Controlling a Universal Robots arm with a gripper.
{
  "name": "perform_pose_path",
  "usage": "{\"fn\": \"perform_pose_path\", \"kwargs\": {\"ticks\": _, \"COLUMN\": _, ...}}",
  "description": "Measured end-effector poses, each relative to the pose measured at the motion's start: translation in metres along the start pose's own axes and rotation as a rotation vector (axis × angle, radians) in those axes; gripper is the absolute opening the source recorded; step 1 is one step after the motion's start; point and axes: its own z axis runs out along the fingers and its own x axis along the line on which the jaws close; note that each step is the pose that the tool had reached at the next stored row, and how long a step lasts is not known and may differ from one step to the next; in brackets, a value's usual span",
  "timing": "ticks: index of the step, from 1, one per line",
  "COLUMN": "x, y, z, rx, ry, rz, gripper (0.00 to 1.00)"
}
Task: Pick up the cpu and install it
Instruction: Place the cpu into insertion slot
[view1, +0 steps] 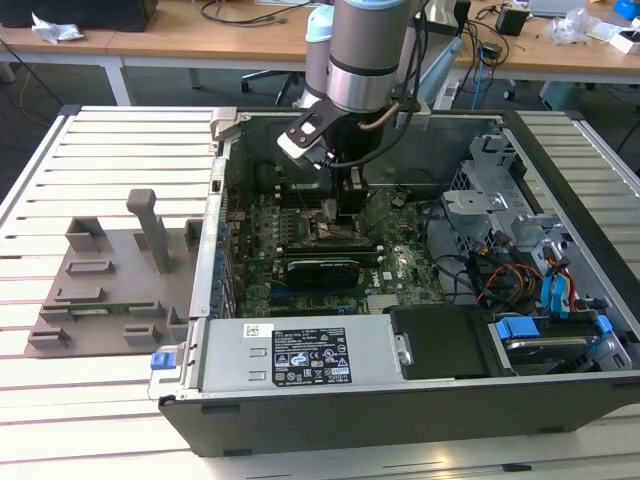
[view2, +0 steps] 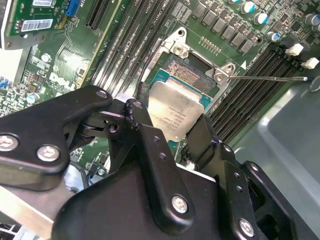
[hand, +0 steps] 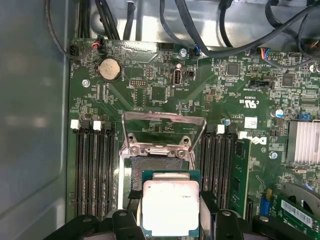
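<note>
Over dark square socket (hand: 150, 169): black gripper (view2: 170, 112) clamps silvery square cpu (hand: 171, 209) by opposite edges.
Room: black memory slots (hand: 92, 170) flank closely.

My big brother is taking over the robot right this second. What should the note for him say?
Gripper: shut on the cpu, with a finger on each of two opposite sides, down inside the computer case.
Cpu: held over the open socket on the motherboard, offset so part of the socket's dark field is uncovered.
Done: the cpu is picked up and brought to the socket. The socket's metal plate stands raised.
Left: the cpu is not seated square in the socket, and whether it touches it cannot be told. The plate is not closed.
</note>
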Motion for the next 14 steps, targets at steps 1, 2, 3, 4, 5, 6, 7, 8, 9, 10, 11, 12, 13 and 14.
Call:
{"fn": "perform_pose_path", "kwargs": {"ticks": 1, "x": 0.0000, "y": 0.0000, "z": 0.0011, "rx": 0.0000, "ry": 0.0000, "rz": 0.000, "gripper": 0.55}}
{"fn": "perform_pose_path", "kwargs": {"ticks": 2, "x": 0.0000, "y": 0.0000, "z": 0.0015, "rx": 0.0000, "ry": 0.0000, "rz": 0.000, "gripper": 0.55}}
{"fn": "perform_pose_path", "kwargs": {"ticks": 3, "x": 0.0001, "y": 0.0001, "z": 0.0021, "rx": 0.0000, "ry": 0.0001, "rz": 0.000, "gripper": 0.55}}
{"fn": "perform_pose_path", "kwargs": {"ticks": 4, "x": 0.0001, "y": 0.0001, "z": 0.0028, "rx": 0.0000, "ry": 0.0001, "rz": 0.000, "gripper": 0.55}}
{"fn": "perform_pose_path", "kwargs": {"ticks": 5, "x": 0.0001, "y": 0.0001, "z": 0.0031, "rx": -0.0001, "ry": 0.0000, "rz": 0.000, "gripper": 0.55}}
{"fn": "perform_pose_path", "kwargs": {"ticks": 6, "x": 0.0001, "y": 0.0001, "z": 0.0039, "rx": 0.0000, "ry": 0.0000, "rz": 0.000, "gripper": 0.55}}
{"fn": "perform_pose_path", "kwargs": {"ticks": 7, "x": 0.0002, "y": 0.0001, "z": 0.0049, "rx": 0.0000, "ry": 0.0000, "rz": 0.000, "gripper": 0.55}}
{"fn": "perform_pose_path", "kwargs": {"ticks": 8, "x": 0.0002, "y": 0.0002, "z": 0.0055, "rx": 0.0000, "ry": 0.0001, "rz": 0.000, "gripper": 0.55}}
{"fn": "perform_pose_path", "kwargs": {"ticks": 9, "x": 0.0002, "y": 0.0002, "z": 0.0062, "rx": 0.0000, "ry": 0.0001, "rz": 0.000, "gripper": 0.55}}
{"fn": "perform_pose_path", "kwargs": {"ticks": 10, "x": 0.0003, "y": 0.0003, "z": 0.0076, "rx": -0.0001, "ry": 0.0001, "rz": 0.000, "gripper": 0.55}}
{"fn": "perform_pose_path", "kwargs": {"ticks": 11, "x": 0.0003, "y": 0.0003, "z": 0.0084, "rx": 0.0000, "ry": 0.0001, "rz": 0.000, "gripper": 0.55}}
{"fn": "perform_pose_path", "kwargs": {"ticks": 12, "x": 0.0003, "y": 0.0003, "z": 0.0090, "rx": -0.0001, "ry": 0.0001, "rz": 0.000, "gripper": 0.55}}
{"fn": "perform_pose_path", "kwargs": {"ticks": 13, "x": 0.0004, "y": 0.0003, "z": 0.0097, "rx": 0.0000, "ry": 0.0000, "rz": 0.000, "gripper": 0.55}}
{"fn": "perform_pose_path", "kwargs": {"ticks": 14, "x": 0.0004, "y": 0.0003, "z": 0.0103, "rx": 0.0000, "ry": 0.0000, "rz": 0.000, "gripper": 0.55}}
